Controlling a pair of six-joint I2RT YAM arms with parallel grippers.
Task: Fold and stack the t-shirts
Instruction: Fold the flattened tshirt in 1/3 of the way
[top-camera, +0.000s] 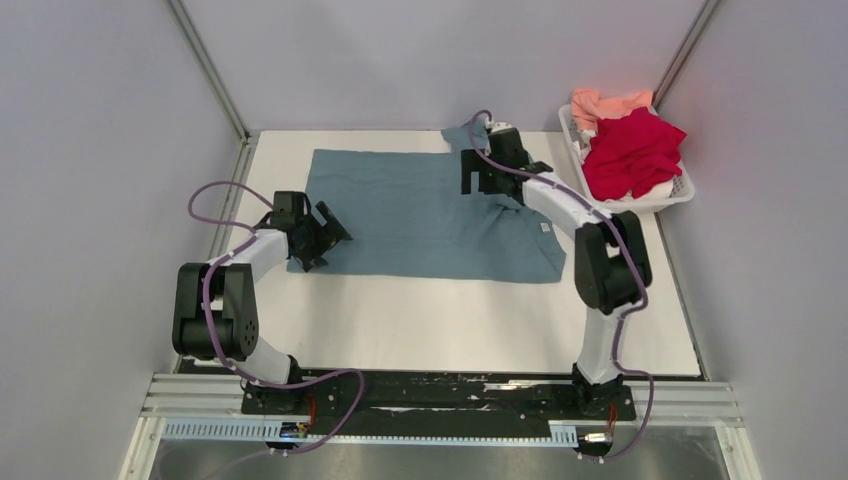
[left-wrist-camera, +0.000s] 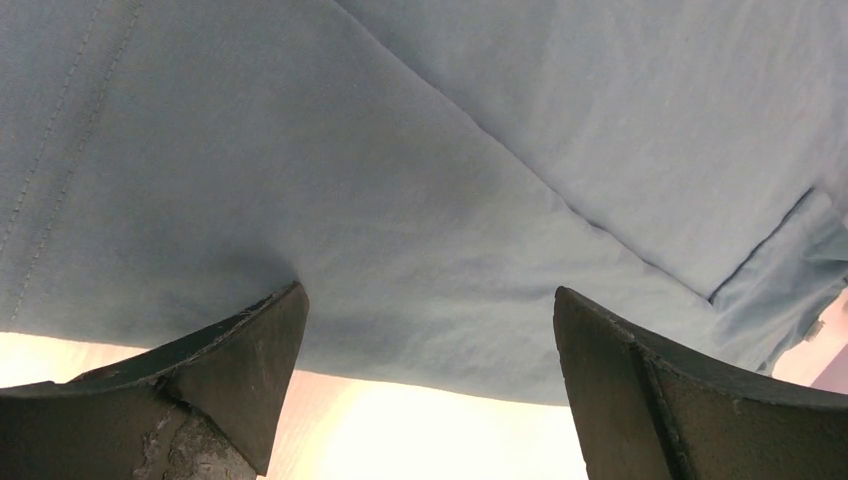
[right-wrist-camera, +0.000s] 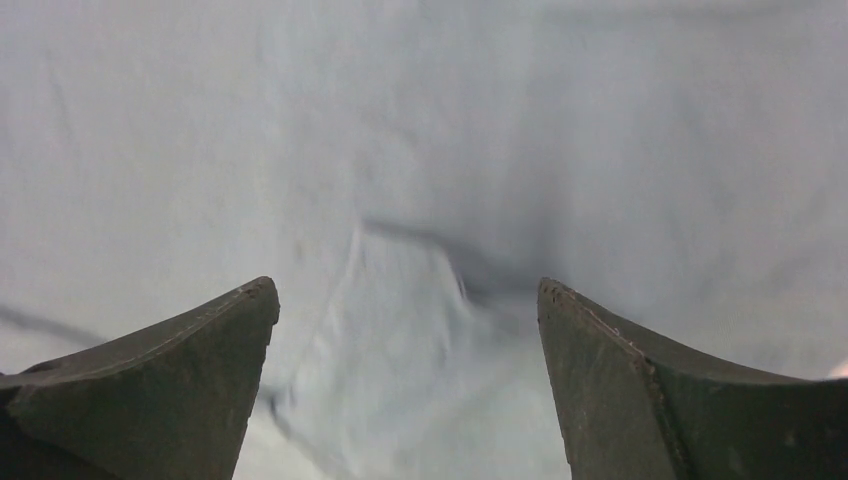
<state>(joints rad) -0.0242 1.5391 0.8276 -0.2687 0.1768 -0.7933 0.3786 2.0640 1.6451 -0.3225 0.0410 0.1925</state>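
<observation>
The teal t-shirt (top-camera: 420, 215) looks limp and light, best pinched at its edges; left tool (left-wrist-camera: 430, 300) and right tool (right-wrist-camera: 405, 290) stand wide, empty.

Top view: soft, even light is falling from above; only faint shadows are lying on the table (top-camera: 450, 320). Left wrist view: sharp, table edge is glaring cream-white below the shirt (left-wrist-camera: 400, 180). Right wrist view: everything is blurring, washing out pale.

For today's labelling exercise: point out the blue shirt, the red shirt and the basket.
blue shirt (top-camera: 420, 215), top view, flat middle.
red shirt (top-camera: 630, 152), top view, bunched middle.
basket (top-camera: 660, 204), top view, near rim.
</observation>
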